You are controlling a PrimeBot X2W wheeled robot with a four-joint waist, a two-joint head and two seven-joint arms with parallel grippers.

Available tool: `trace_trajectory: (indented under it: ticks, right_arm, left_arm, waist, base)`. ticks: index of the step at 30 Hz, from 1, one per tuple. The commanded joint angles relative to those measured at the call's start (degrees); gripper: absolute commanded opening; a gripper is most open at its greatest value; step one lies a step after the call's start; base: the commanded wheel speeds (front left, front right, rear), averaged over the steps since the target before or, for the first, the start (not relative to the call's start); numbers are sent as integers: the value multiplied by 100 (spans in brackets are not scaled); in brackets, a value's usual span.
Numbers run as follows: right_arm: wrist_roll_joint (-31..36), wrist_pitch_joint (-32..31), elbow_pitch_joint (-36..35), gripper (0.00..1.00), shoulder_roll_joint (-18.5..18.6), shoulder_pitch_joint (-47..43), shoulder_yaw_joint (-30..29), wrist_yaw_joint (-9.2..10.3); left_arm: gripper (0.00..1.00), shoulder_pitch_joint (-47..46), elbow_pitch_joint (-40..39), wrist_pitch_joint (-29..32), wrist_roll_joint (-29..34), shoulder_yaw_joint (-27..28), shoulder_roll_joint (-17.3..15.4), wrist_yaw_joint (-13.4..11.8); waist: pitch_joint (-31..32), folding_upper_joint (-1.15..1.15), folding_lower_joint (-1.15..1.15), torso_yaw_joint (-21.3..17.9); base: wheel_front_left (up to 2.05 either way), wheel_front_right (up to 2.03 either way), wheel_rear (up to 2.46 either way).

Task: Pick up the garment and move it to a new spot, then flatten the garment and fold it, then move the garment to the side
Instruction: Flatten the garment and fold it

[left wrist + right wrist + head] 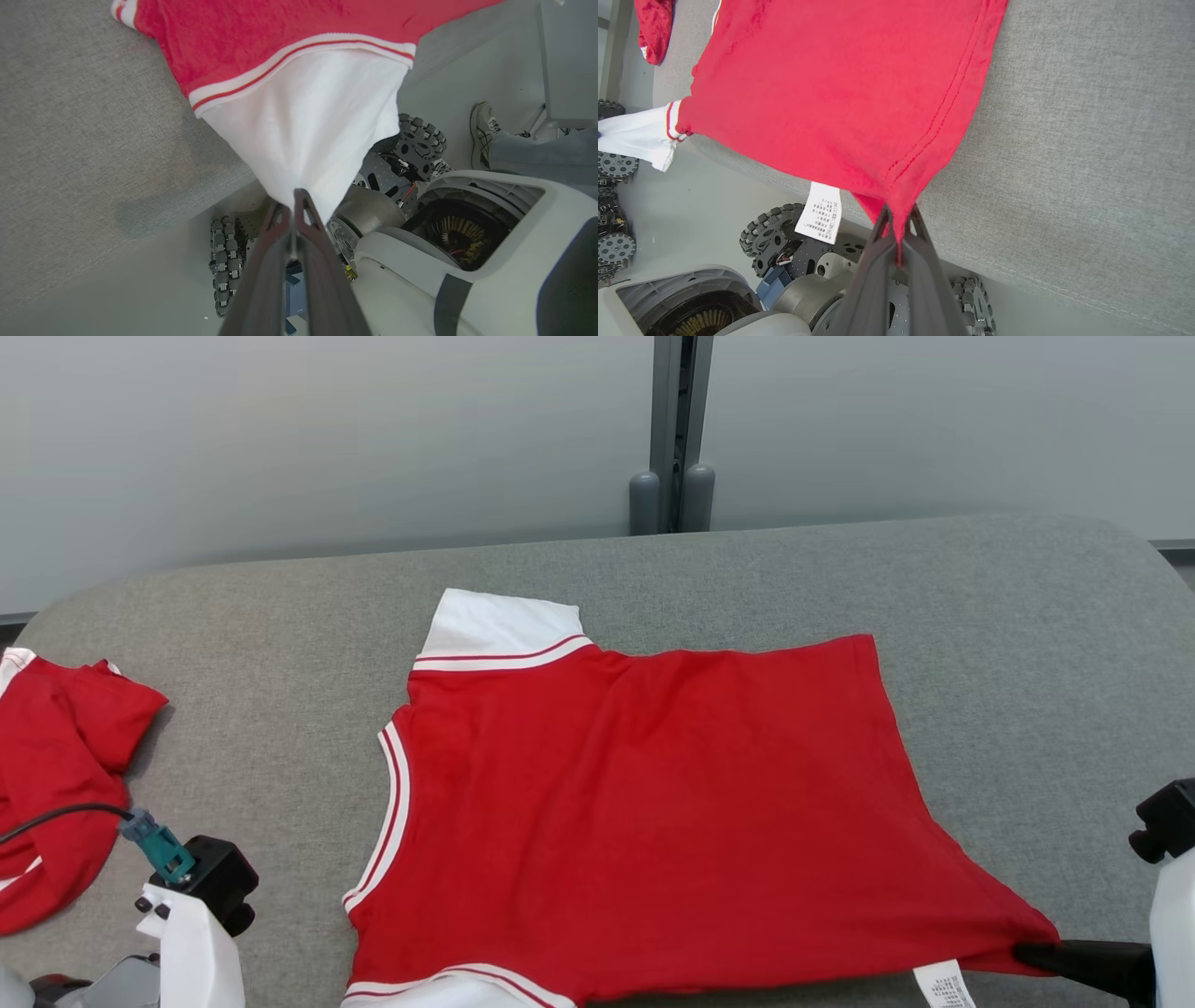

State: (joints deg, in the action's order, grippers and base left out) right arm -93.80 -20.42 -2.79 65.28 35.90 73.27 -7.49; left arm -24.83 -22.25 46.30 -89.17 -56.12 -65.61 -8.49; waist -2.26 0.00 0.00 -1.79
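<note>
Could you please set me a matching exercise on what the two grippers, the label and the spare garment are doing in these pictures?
1. left gripper
2. right gripper
3. label
4. crumpled garment

A. lies at the table's left end
B. shut on the shirt's red corner
C. hangs from the shirt's near edge
D. shut on the white sleeve

Pairs: 1-D, 2-B, 3-C, 4-A.
</note>
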Motion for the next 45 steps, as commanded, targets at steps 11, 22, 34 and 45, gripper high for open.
trace_trajectory:
  ticks: [11,22,34,45]
  right_arm:
    - [-217,-136,299,0,-418,570,-16,-1]
    - [-721,-83,833,0,-853,1127,-14,-2]
    - [-993,206,1225,0,-978,1500,7,-1]
    - [-832,206,1617,0,-1417,1908,17,-2]
  left_arm:
    - [0,-646,501,331,59,231,322,78]
    - [0,-1594,1486,812,327,282,1017,163]
    - [0,-2388,2612,1063,760,244,1497,405]
    - [0,-2744,3317,914,1048,176,1966,639]
  waist:
    - [-441,0,0,-90]
    - [-891,0,0,-186]
    - [-1322,0,0,-369]
    - [-1599,0,0,-428]
  base:
    - [0,0,0]
    - [0,0,0]
    - [0,0,0]
    - [0,0,0]
